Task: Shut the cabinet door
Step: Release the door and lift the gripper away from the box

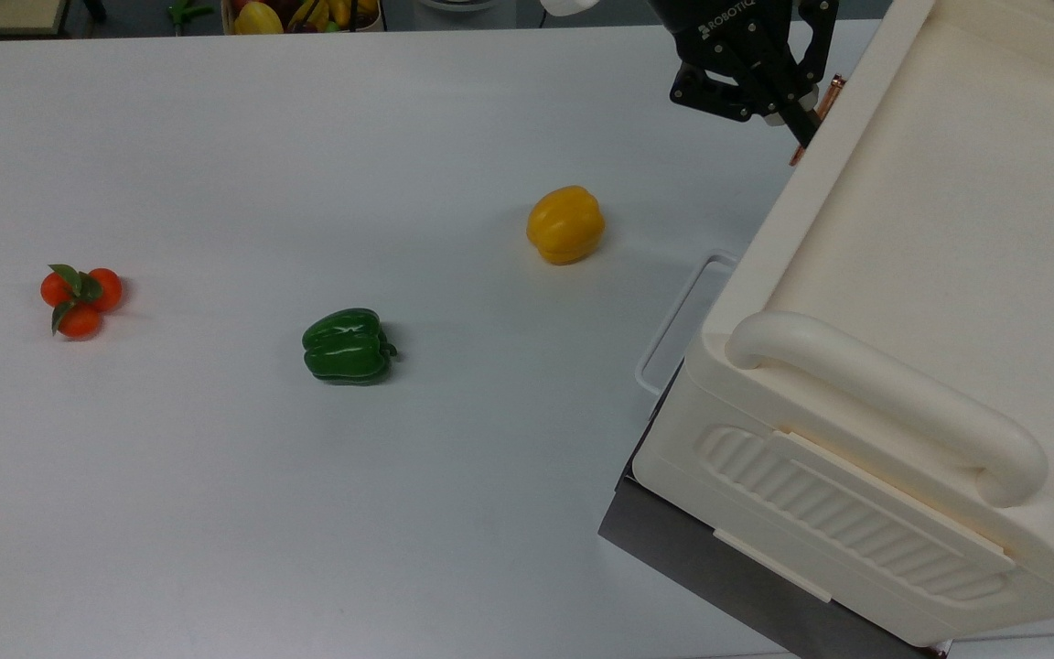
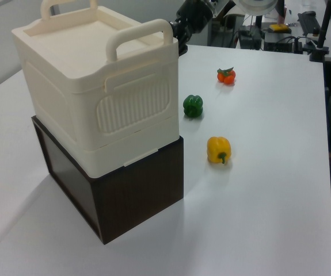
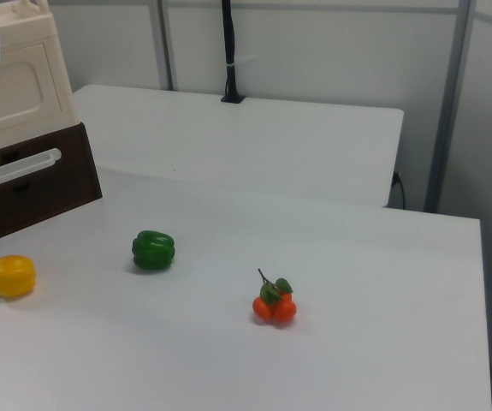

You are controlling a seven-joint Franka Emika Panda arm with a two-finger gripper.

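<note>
The cream cabinet (image 1: 939,229) stands on a dark box at the top view's right. Its cabinet door (image 3: 10,90) lies flush against the cabinet front, with the recessed inset facing the right view. In the top view only the door's copper bar handle (image 1: 822,108) sticks out from under the lid's rim. My black gripper (image 1: 812,87) is shut and rests right against that handle, at the cabinet's far corner. The left view has the gripper (image 2: 182,31) just behind the cabinet's (image 2: 96,86) back corner.
On the white table lie a yellow pepper (image 1: 565,224), a green pepper (image 1: 347,345) and a cluster of small orange fruits (image 1: 80,297). The dark box (image 2: 136,195) under the cabinet has a white drawer handle (image 1: 673,320) jutting toward the table. A fruit basket (image 1: 303,14) sits beyond the far edge.
</note>
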